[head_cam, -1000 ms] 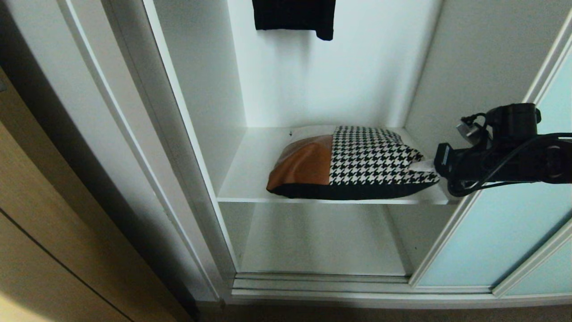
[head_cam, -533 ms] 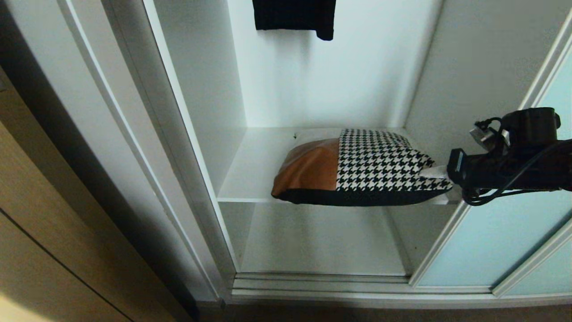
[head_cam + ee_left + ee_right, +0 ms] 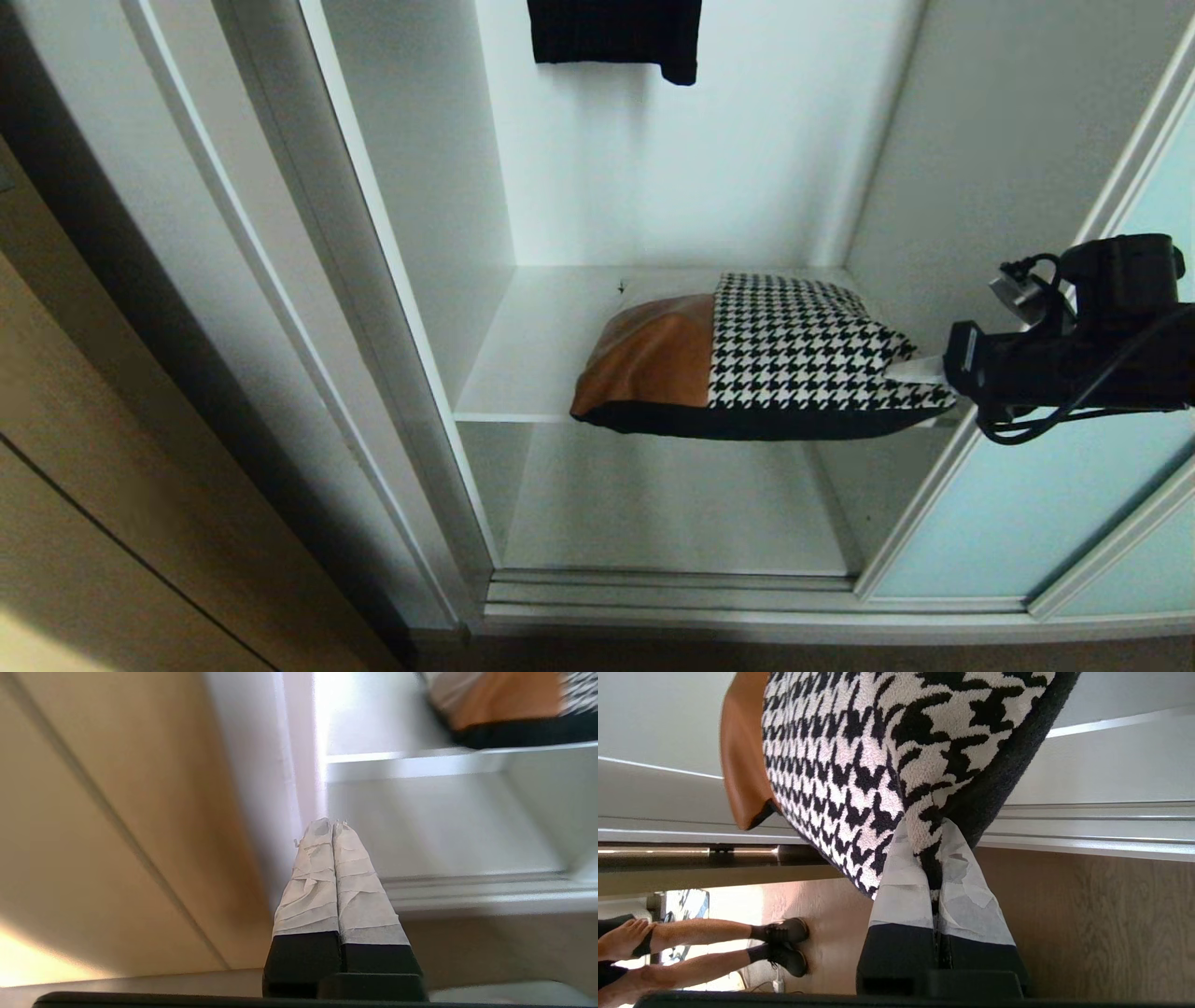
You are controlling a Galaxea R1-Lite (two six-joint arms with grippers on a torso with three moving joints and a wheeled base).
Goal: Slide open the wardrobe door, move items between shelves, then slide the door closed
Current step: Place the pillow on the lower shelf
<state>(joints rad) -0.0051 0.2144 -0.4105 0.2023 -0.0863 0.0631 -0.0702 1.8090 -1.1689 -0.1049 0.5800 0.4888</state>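
A: Cushion [image 3: 756, 359] first: where is it? I make it half off the upper shelf [image 3: 532, 345], its black underside overhanging that shelf's front edge on the side toward the sliding wardrobe door [image 3: 1046, 485].

B: Agreed. The right hand [image 3: 924, 371] has the houndstooth corner nearest the door pinched between its taped fingers [image 3: 901, 891], which are closed down to the thickness of the fabric. The tan end rests on the upper shelf.

A: So the step is the move between shelves, I'd say, with the door pushed aside and the opening clear.

B: That's my reading. The lower shelf [image 3: 672, 504], directly under the cushion, looks like the destination. The next move calls for drawing the cushion clear of the upper shelf's edge, then lowering it and pushing it in. Held by one corner, it will probably sag and swing.

A: And the left hand [image 3: 332, 828]?

B: Closed on nothing, fingertips pressed together, high and outside the wardrobe, pointing toward the bottom track below the lower shelf.

A: Surroundings?

B: White boards inside, smooth and bare apart from the cushion. A small black garment [image 3: 616, 37] hangs well above the upper shelf. A light wooden door [image 3: 103, 523] stands beside the wardrobe on the side away from the sliding door. In the right wrist view, a person's legs in dark shoes [image 3: 784, 945] stand on the floor beyond the cushion.
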